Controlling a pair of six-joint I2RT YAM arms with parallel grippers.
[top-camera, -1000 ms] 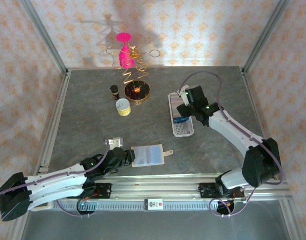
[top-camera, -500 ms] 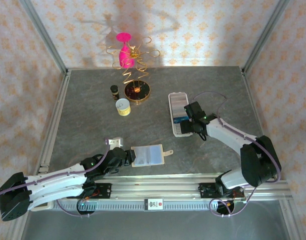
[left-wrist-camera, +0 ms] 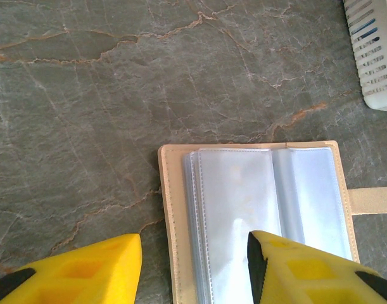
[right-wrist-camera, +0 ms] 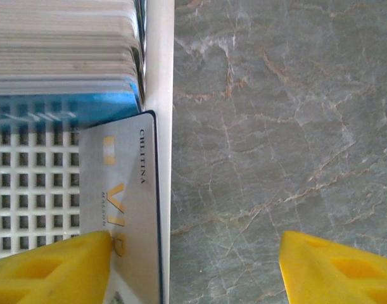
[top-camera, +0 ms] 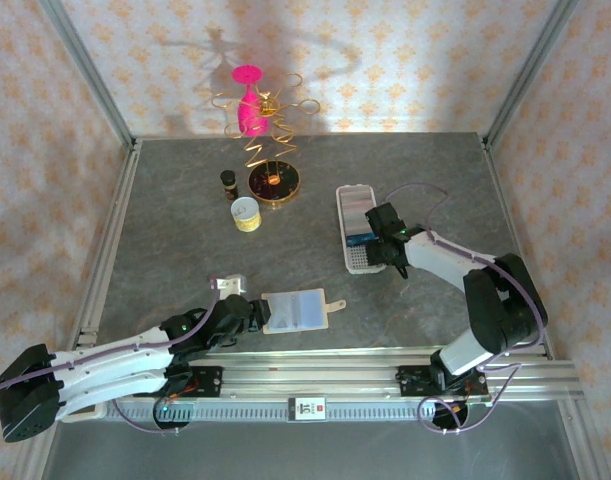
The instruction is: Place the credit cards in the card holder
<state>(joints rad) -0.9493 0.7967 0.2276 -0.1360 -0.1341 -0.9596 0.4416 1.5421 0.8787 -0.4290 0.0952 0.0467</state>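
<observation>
The credit cards [right-wrist-camera: 63, 44] sit packed in a row at one end of the white basket [right-wrist-camera: 160, 63], a blue card [right-wrist-camera: 60, 107] lying at the row's foot. A pale VIP card [right-wrist-camera: 123, 190] lies over the perforated base against the rim. The right gripper [right-wrist-camera: 194, 235] is spread wide, one finger touching this card and the other over the table [right-wrist-camera: 263, 126]. The left gripper [left-wrist-camera: 193, 237], also spread, straddles the edge of the open beige wallet [left-wrist-camera: 263, 190].

Grey credit card [right-wrist-camera: 126, 190]: showing "VIP" in large gold letters
Card's edge: carrying small dark capitals, reading roughly "CRLITINA"
Smaller gold line: blurring, unreadable
</observation>
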